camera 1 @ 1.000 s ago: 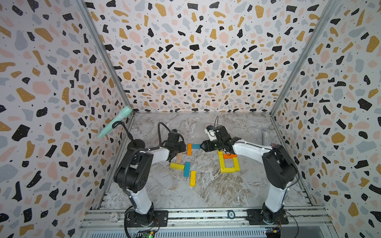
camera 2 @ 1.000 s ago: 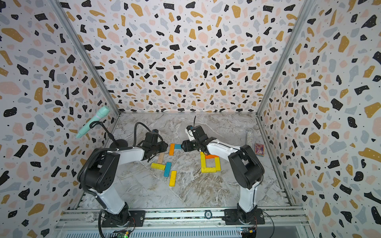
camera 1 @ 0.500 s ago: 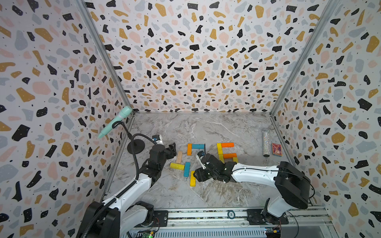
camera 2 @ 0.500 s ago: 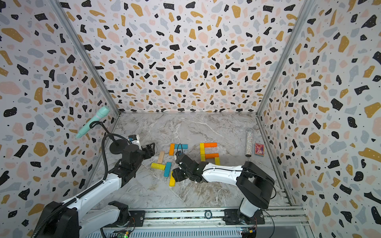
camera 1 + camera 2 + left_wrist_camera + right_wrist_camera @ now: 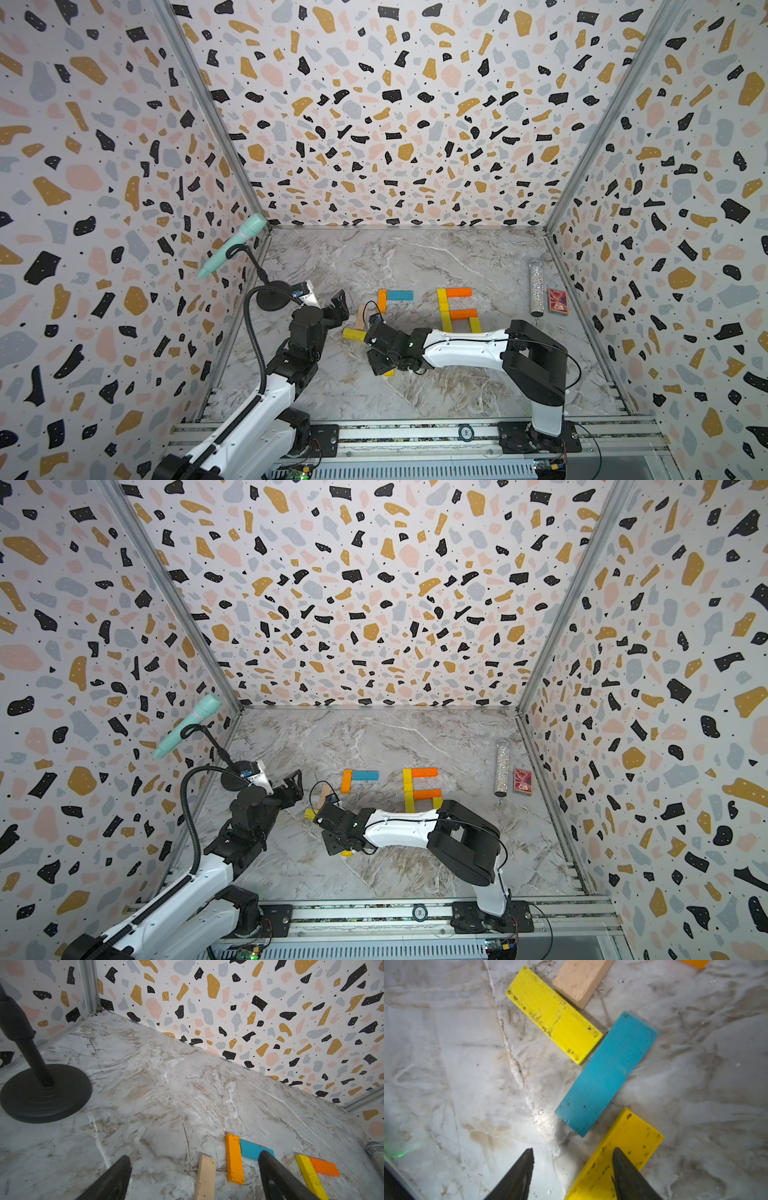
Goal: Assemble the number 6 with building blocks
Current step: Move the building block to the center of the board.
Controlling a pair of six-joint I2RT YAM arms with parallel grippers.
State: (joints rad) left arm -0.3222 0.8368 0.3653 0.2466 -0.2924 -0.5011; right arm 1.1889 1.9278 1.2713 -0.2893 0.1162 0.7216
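Broadly, the marble worktop [image 5: 415, 266] fills the floor of the speckled booth. The left arm [image 5: 266, 399] rises from the near rail and reaches forward along the left wall with its wrist raised. It holds the left end effector [image 5: 341, 305] above the worktop near the mic stand [image 5: 272, 296]. In the left wrist view its fingers [image 5: 116, 1176] stand wide apart with nothing between them. The right arm [image 5: 465, 353] folds at the elbow and lies low across the worktop toward the left, wrist tipped down over the loose blocks. The right end effector [image 5: 573, 1149] is partly spread and grips nothing. One finger [image 5: 627, 1174] shows over a yellow block [image 5: 629, 1142] lying flat and the other over bare marble; whether either touches, I cannot tell. The number 6 [image 5: 444, 309] lies right of centre, with the right forearm crossing in front of it. It has a yellow spine, an orange bar at the top, a second orange bar at mid height and a yellow plank down the loop's right side. Its lower edge is hidden by the forearm. A glitter tube [image 5: 537, 286] and a red box [image 5: 557, 300] lie by the right wall. Left of the 6, an orange block [image 5: 382, 301] and a teal block [image 5: 400, 295] meet in a corner. A pale block [image 5: 360, 316] lies just beside them. Under the right wrist, a second teal block [image 5: 606, 1074] lies between the yellow block and another yellow block [image 5: 554, 1014], whose paint is scuffed black along the edges.
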